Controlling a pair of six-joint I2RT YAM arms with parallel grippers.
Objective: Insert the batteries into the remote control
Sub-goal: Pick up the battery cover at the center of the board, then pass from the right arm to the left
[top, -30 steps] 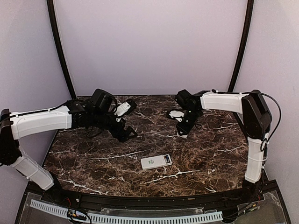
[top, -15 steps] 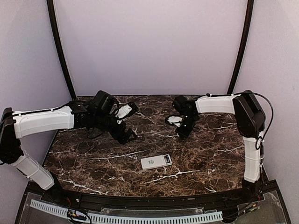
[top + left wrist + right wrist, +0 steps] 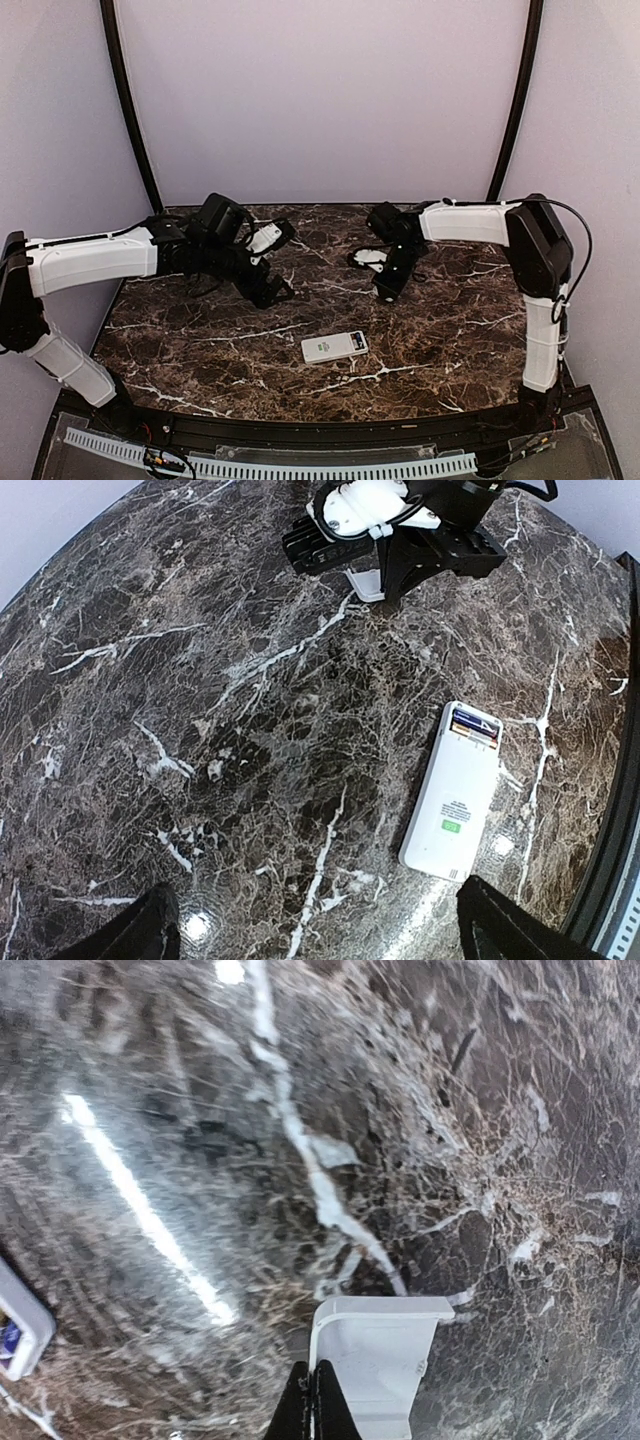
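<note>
The white remote control (image 3: 335,346) lies back up on the marble table, and it also shows in the left wrist view (image 3: 455,792). Its compartment at one end is uncovered, with batteries (image 3: 473,726) showing inside. My right gripper (image 3: 315,1400) is shut on the edge of a small flat white cover piece (image 3: 385,1355) and holds it just above the table, behind the remote. The same gripper (image 3: 385,580) and cover (image 3: 365,584) show in the left wrist view. My left gripper (image 3: 278,262) is open and empty, raised over the left middle of the table.
The dark marble table (image 3: 200,340) ends at a black front rail (image 3: 300,435). A corner of the remote (image 3: 15,1328) shows at the left edge of the right wrist view. Curved black posts stand at the back corners.
My right gripper has moved slightly down with the white cover piece in it. The left arm has shifted very little. The remote has not moved.
</note>
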